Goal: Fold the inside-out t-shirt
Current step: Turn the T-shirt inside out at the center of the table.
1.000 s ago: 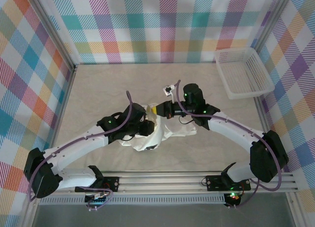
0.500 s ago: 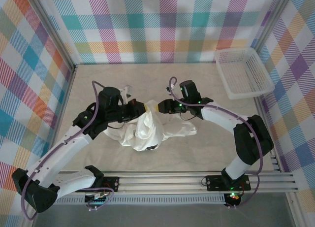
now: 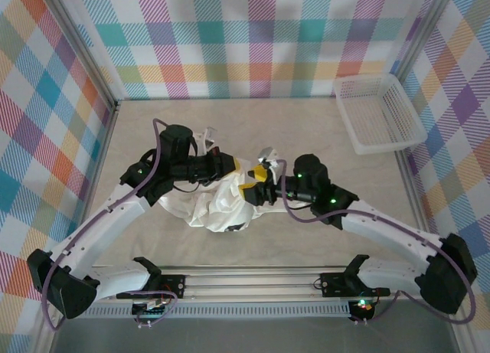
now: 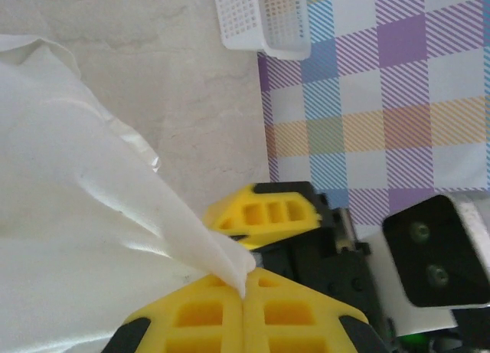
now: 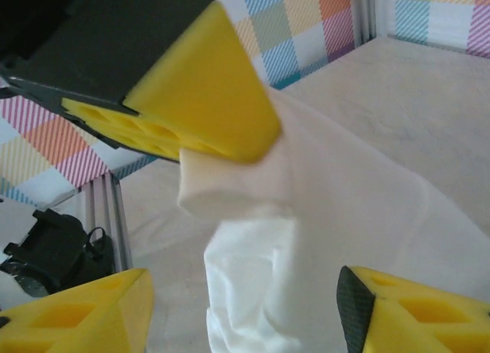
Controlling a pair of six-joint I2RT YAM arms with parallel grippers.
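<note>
The inside-out t-shirt (image 3: 217,209) is a white crumpled heap in the middle of the table, with one peak pulled upward. My left gripper (image 3: 235,168) is shut on that peak. In the left wrist view its yellow fingers (image 4: 207,316) meet, pinching a point of the t-shirt (image 4: 228,263). My right gripper (image 3: 253,184) stands just right of the peak, open. In the right wrist view its fingers (image 5: 84,311) are spread wide either side of the hanging t-shirt (image 5: 306,238), touching no fabric. The left gripper's yellow finger (image 5: 203,100) shows above, with fabric under it.
A white mesh basket (image 3: 379,112) stands at the back right corner of the table, also seen as the basket (image 4: 264,16) in the left wrist view. Checked walls enclose the beige table (image 3: 321,131) on three sides. The arm bases' rail (image 3: 253,285) runs along the near edge.
My right gripper has let go of the shirt and opened, its arm drawing back toward the near side. My left gripper has shut on the raised peak and risen.
</note>
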